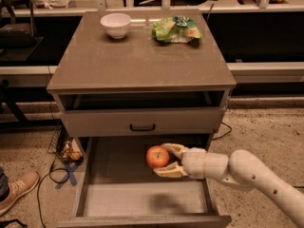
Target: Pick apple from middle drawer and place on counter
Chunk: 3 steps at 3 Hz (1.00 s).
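The red-orange apple (156, 156) sits between the two pale fingers of my gripper (161, 160), which is shut on it. One finger (174, 149) is above it and one (168, 171) below. The apple hangs above the pale floor of the open middle drawer (142, 199), and its shadow falls on the planks. My arm (247, 175) reaches in from the lower right. The grey-brown counter (137, 61) lies above, at the top of the cabinet.
A white bowl (116, 24) and a green-and-yellow snack bag (176, 30) lie at the back of the counter. The closed drawer front with a black handle (142, 127) overhangs the open drawer. A shoe (16, 192) and cables (61, 171) are on the floor at left.
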Motion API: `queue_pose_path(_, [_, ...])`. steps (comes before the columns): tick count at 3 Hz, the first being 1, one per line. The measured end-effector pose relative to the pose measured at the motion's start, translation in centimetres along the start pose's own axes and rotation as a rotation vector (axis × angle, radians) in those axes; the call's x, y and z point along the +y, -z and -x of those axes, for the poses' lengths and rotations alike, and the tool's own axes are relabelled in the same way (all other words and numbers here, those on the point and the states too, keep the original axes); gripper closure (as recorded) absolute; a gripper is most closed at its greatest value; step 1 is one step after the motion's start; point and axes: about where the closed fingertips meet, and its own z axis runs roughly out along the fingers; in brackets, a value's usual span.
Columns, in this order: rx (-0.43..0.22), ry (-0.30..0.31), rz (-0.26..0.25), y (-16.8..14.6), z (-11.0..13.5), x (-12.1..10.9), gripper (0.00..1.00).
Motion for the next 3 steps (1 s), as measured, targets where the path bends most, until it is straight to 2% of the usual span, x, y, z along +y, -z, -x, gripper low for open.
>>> queue_pose_path(1, [-0.009,0.104,-0.025,4.5,8.4,-2.7,1.00])
queue_pose_path(2, [-0.034,0.206,0.029,6.1,13.9,-2.8,1.00])
queue_pose_path(3, [-0.034,0.206,0.028,6.1,13.9,-2.9,1.00])
